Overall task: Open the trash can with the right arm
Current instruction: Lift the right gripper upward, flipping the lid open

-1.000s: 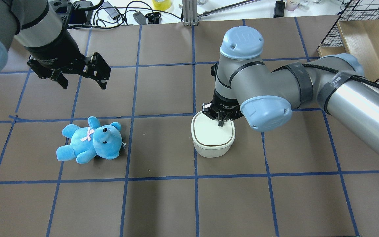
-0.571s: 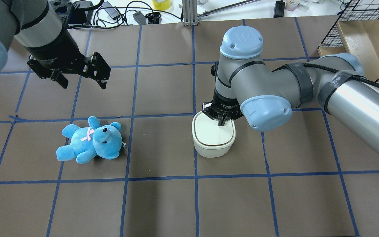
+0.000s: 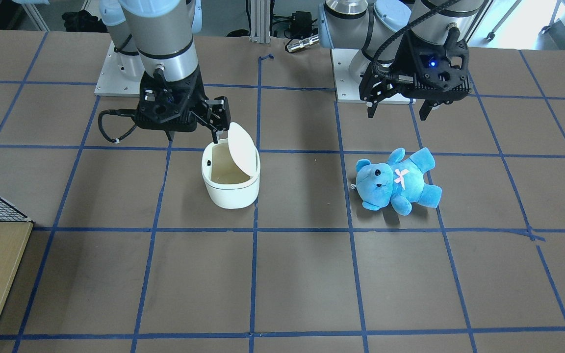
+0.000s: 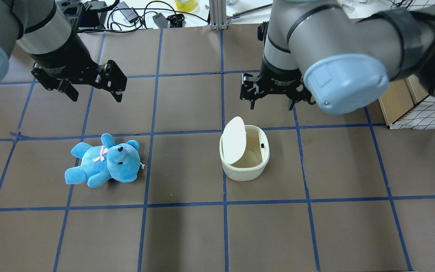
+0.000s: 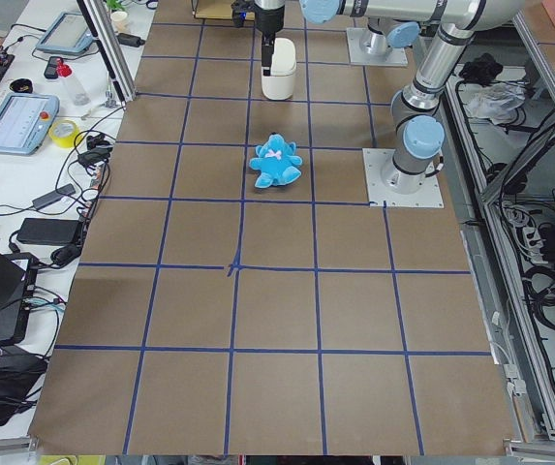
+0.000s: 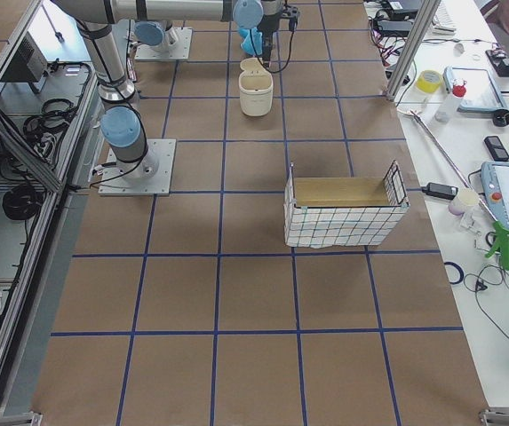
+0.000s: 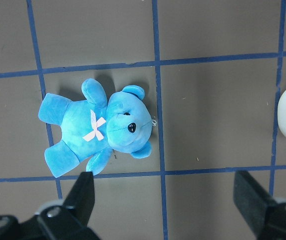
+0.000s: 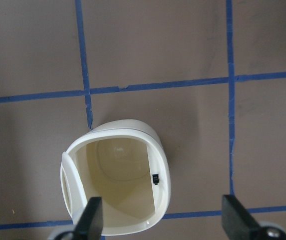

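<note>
The white trash can stands mid-table with its lid swung up on the side toward the bear, and its inside shows. It also shows in the front view and from above in the right wrist view. My right gripper is open and empty, raised above and behind the can, also seen in the front view. My left gripper is open and empty, hovering behind the blue bear.
The blue plush bear lies on its back to the can's left, under the left wrist camera. A wire basket with a wooden floor stands at the table's right end. Cables and devices lie along the far edge.
My right gripper was pressing its closed fingertips on the shut lid. It has lifted up and back and opened, and the lid has swung open. The left arm has not moved.
</note>
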Robot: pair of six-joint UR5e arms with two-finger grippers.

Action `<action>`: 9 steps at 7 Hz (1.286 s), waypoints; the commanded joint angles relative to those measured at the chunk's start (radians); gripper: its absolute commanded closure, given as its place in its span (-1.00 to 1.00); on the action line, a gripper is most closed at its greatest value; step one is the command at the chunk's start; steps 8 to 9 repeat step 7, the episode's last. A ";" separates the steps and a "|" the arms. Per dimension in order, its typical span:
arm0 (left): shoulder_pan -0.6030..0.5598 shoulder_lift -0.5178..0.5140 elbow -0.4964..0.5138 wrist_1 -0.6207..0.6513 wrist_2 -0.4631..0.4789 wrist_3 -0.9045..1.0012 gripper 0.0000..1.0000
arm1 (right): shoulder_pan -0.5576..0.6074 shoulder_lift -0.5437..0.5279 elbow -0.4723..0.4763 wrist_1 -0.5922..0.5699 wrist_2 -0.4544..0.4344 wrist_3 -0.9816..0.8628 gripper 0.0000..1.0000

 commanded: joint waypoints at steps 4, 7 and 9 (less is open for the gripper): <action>0.000 0.000 0.000 0.000 0.000 -0.001 -1.00 | -0.193 -0.018 -0.129 0.148 -0.008 -0.211 -1.00; 0.000 0.000 0.000 0.000 0.000 0.000 -1.00 | -0.192 -0.018 -0.129 0.143 -0.009 -0.211 -1.00; 0.000 0.000 0.000 0.000 0.000 0.000 -1.00 | -0.192 -0.018 -0.129 0.143 -0.009 -0.211 -1.00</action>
